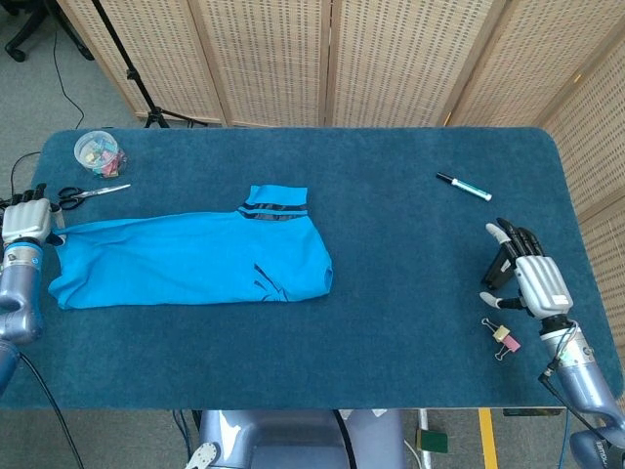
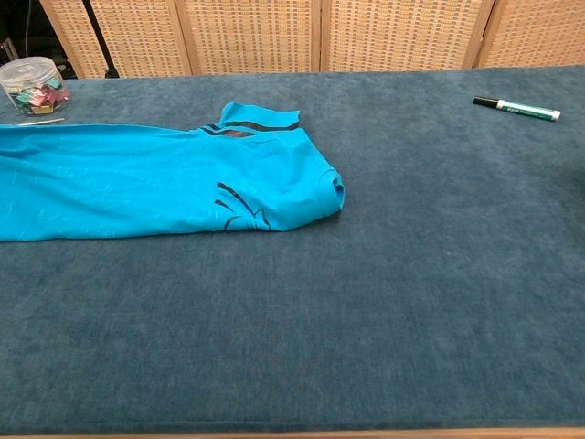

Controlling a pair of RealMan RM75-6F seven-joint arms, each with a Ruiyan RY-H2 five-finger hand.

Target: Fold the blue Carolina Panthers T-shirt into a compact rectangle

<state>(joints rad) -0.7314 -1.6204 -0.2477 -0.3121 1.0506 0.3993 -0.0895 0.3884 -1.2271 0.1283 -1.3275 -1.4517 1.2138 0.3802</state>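
Observation:
The blue T-shirt [image 1: 186, 259] lies folded into a long strip on the left half of the table, with its black-striped sleeve [image 1: 273, 210] sticking out at the far edge. The chest view shows the same shirt [image 2: 137, 183] running off the left border. My left hand [image 1: 24, 223] is at the table's left edge and grips the strip's far left corner; it is outside the chest view. My right hand [image 1: 527, 274] hovers by the table's right edge, far from the shirt, with its fingers apart and nothing in them.
A marker [image 1: 464, 187] lies at the back right. A binder clip [image 1: 503, 337] sits just in front of my right hand. Scissors [image 1: 88, 194] and a clear tub of clips [image 1: 98, 151] stand at the back left, close to the shirt's corner.

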